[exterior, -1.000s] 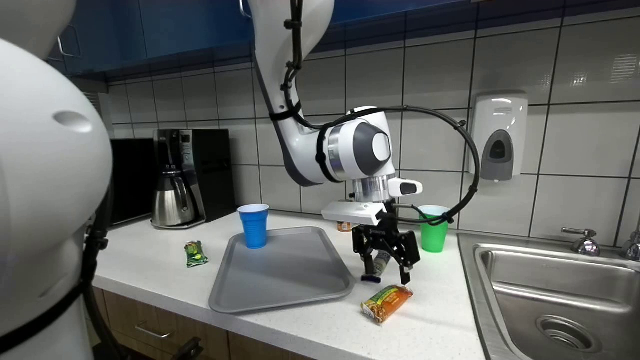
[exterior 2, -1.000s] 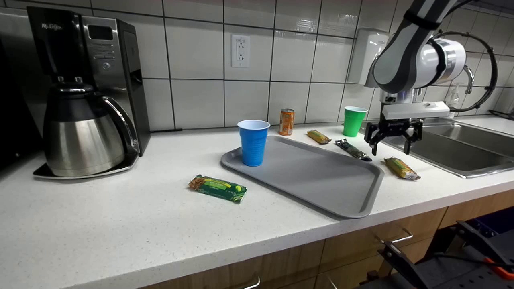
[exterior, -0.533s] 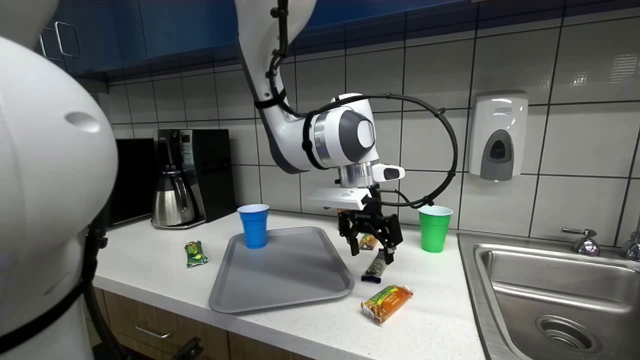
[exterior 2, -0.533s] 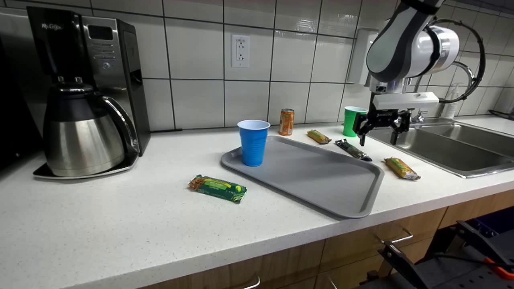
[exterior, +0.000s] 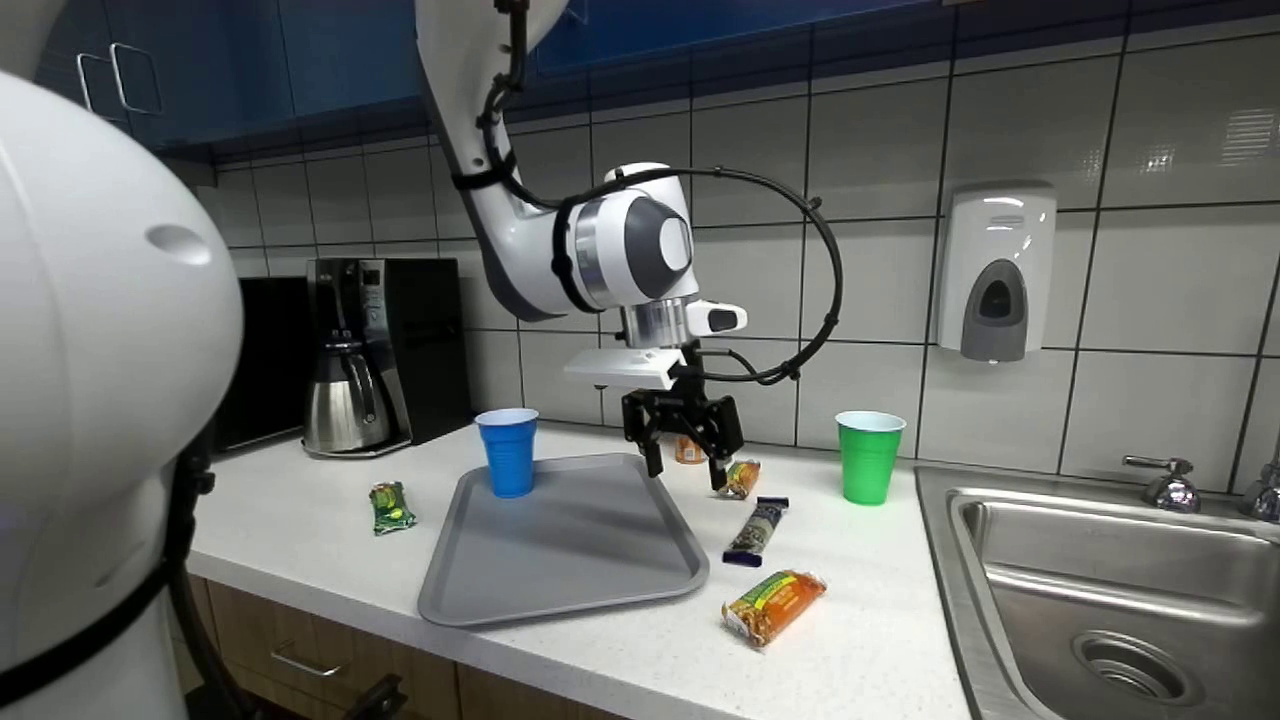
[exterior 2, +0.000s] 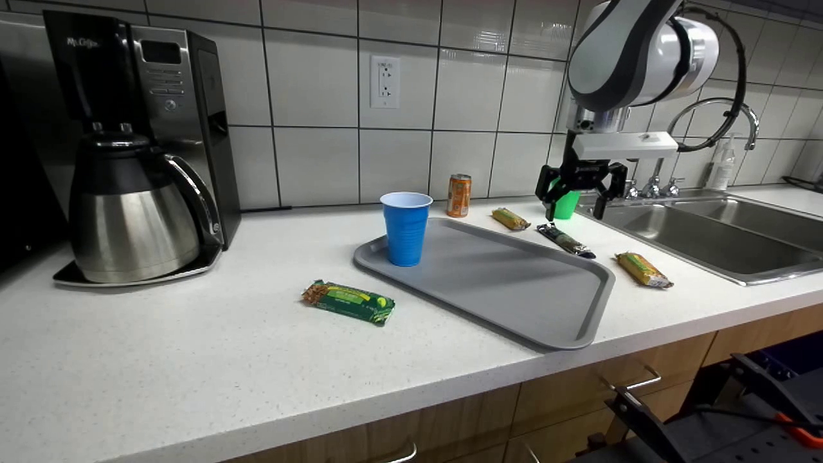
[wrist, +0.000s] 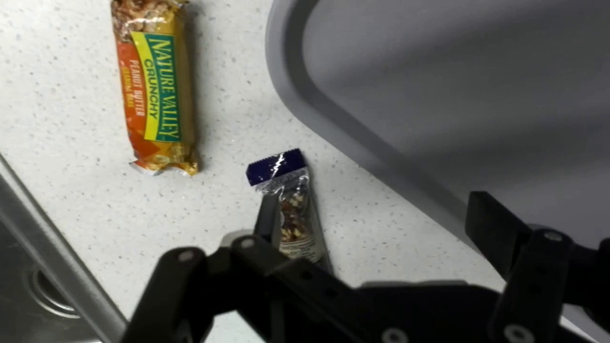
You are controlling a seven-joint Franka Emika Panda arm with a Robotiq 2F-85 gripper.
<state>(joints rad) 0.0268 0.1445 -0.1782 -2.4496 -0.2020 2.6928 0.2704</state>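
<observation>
Wrist view caught the gripper with its fingers spread wide apart above the counter. Nearest, at nine o'clock, lay the nut bar, flat on the counter: a clear wrapper showed brown nuts inside, the crimped end was glossy dark purple, and the print on its pale label was too small to read. One finger stood in front of it and hid part of its side. At one o'clock spread the grey tray, its raised rim near the nut bar but apart from it, and overlapped by the other finger from this angle. At ten o'clock was a peanut butter bar in orange, yellow and green, and between eight and nine o'clock, farther off, the steel sink.

Measured from the gripper in an exterior view, an orange-wrapped bar lay at three o'clock, while an orange can stood partly hidden behind the gripper. Well out at three o'clock stood the green cup. At nine o'clock the blue cup stood upright on the tray, and beyond it lay a green-wrapped bar. The coffee maker, its steel carafe in place, stood back at ten o'clock, and a white dispenser hung at two o'clock on the tiled wall.
</observation>
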